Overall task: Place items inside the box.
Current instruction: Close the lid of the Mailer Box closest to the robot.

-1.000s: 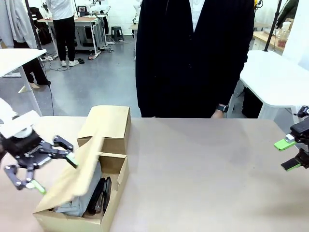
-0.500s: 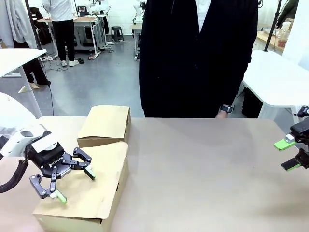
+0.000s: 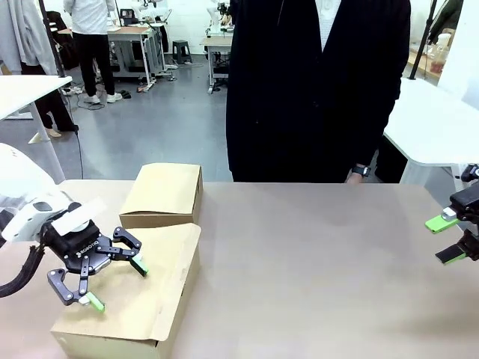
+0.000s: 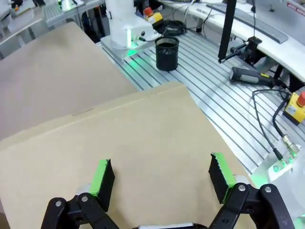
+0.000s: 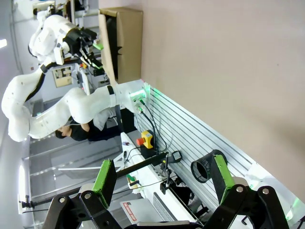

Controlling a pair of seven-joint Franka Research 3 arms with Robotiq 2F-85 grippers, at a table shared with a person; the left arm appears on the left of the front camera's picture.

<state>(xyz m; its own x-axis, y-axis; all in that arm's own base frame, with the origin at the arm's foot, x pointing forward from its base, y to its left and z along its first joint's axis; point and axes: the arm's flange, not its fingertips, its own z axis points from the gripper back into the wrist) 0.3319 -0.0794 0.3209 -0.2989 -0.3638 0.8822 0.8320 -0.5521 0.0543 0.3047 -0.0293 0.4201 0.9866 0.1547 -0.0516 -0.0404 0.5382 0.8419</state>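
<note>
The cardboard box stands at the table's left front, and its near flap lies flat over the opening. The items are hidden under that flap. Just above the flap hovers my left gripper, open and tilted, with nothing between its fingers. The left wrist view has the same brown flap right under the spread green pads. Far off at the table's right edge, my right gripper is open and holds nothing. From the right wrist view the box shows at the top beyond the open right gripper.
The box's far end is closed. A person in dark clothes stands at the far edge, one hand at the table's rim. The tan tabletop spreads between box and right gripper.
A second ago the near flap stood raised with a pencil case and a stapler showing inside; my left gripper pushed it down flat. The right arm has not moved.
</note>
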